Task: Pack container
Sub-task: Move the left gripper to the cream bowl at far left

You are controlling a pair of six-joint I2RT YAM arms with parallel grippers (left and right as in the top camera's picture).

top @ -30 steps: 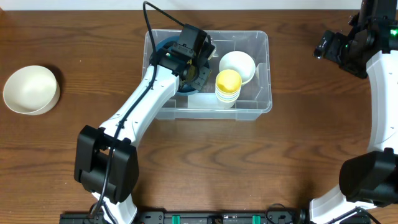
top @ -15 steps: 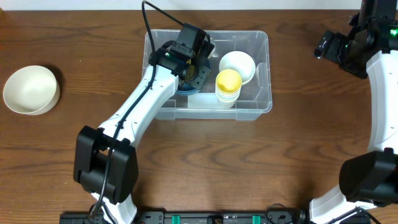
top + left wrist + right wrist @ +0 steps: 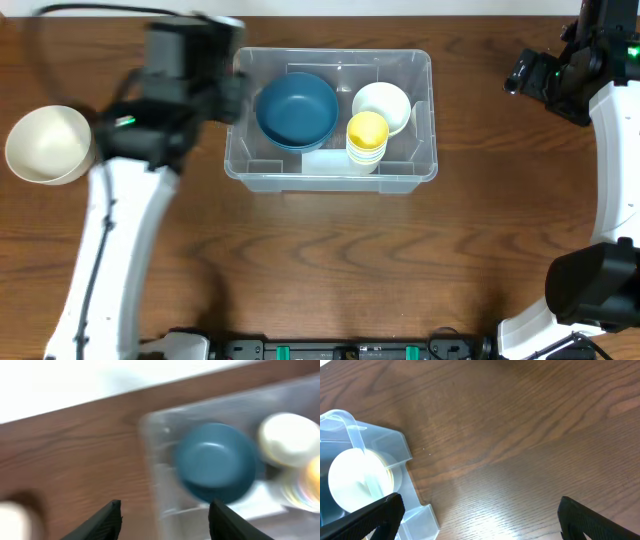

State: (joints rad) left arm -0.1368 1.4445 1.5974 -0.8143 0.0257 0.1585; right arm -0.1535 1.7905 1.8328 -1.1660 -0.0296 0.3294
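The clear container (image 3: 430,112) stands at the back middle of the table. Inside it lie a blue bowl (image 3: 297,108), a white bowl (image 3: 381,106) and a stack of cups with a yellow one on top (image 3: 367,135). My left gripper (image 3: 165,509) is open and empty, blurred by motion, above the container's left wall (image 3: 152,460), with the blue bowl (image 3: 217,462) just beyond it. In the overhead view the left arm (image 3: 185,70) is a blur left of the container. My right gripper (image 3: 480,505) hangs wide open and empty over bare wood to the right of the container's corner (image 3: 395,445).
A second white bowl (image 3: 48,143) sits on the table at the far left, its edge showing low left in the left wrist view (image 3: 15,520). The right arm (image 3: 560,75) stays at the back right corner. Wood tabletop lies in front of the container.
My left gripper opened and let go of the blue bowl inside the container, then swung up and left out of it. The right arm has not moved.
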